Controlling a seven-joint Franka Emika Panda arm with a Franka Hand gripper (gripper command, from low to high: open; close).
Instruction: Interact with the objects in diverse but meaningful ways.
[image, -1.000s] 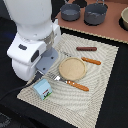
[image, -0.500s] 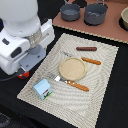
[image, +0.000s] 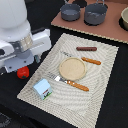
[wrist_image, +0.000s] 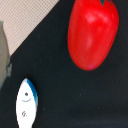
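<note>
Only a fish-faced white piece (wrist_image: 26, 106) (no legible lettering) beside tomato (wrist_image: 93, 34).

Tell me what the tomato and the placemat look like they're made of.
The tomato looks like smooth moulded plastic: glossy red skin with soft highlights, though rubber is possible. The placemat looks like woven fabric or straw: pale beige, matte, with a fine ribbed weave.

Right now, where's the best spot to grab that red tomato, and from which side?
Probably from above, across the narrower middle of the tomato. It lies on the black surface off the mat, with bare surface on both long sides, though the white fish-like piece sits nearby.
</note>
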